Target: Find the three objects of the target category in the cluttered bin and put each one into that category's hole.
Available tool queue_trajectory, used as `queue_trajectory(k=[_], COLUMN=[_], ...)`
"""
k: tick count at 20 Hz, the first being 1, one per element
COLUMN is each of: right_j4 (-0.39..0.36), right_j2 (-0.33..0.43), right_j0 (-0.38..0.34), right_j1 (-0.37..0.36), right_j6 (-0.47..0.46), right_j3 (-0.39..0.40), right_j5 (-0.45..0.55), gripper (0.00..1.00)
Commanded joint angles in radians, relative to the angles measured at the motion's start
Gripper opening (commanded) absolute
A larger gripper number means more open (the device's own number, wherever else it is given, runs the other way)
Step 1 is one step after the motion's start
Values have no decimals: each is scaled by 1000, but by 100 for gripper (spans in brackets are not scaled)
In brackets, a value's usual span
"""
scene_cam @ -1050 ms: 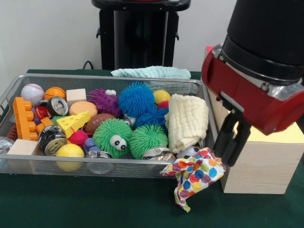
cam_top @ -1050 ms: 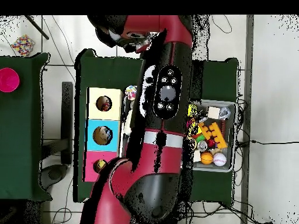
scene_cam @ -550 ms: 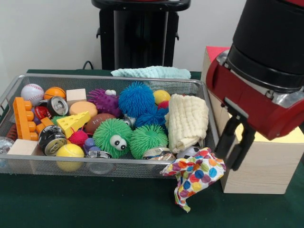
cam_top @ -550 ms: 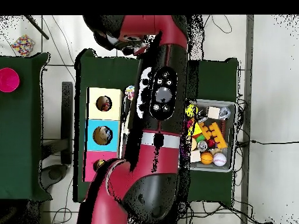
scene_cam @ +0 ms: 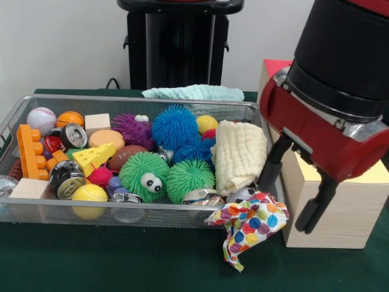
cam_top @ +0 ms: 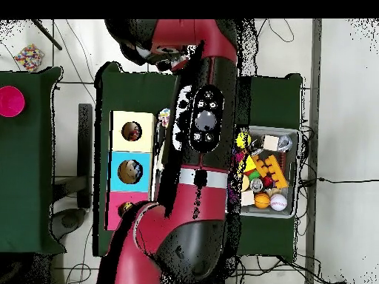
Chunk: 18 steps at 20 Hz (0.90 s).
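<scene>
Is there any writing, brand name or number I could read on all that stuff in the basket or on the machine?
None can be read.
The cans in the wire basket carry printing, too small to make out.
The buttons on the arm show no legible marks.

Bin (scene_cam: 36, 210) left of box (scene_cam: 340, 213), cloth (scene_cam: 250, 224) draped over bin's corner, hand (scene_cam: 290, 193) above cloth.

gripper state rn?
gripper: open, holding nothing, fingers spread above the polka-dot cloth at the wire bin's corner.
</scene>
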Motion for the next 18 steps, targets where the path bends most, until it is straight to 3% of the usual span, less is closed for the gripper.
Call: queue_trajectory(k=[1, 6, 13, 15, 18], right_j4=[-28, -36, -65, -85, -132], right_j2=[41, 84, 109, 128, 205], right_j0=[-16, -33, -15, -9, 20], right_j1=[1, 3, -32, -35, -54], right_j6=[-178, -179, -141, -152, -176], right_j3=[122, 147, 240, 271, 382], right_j5=[48, 38, 179, 165, 85], gripper=[100, 100, 100, 100, 100])
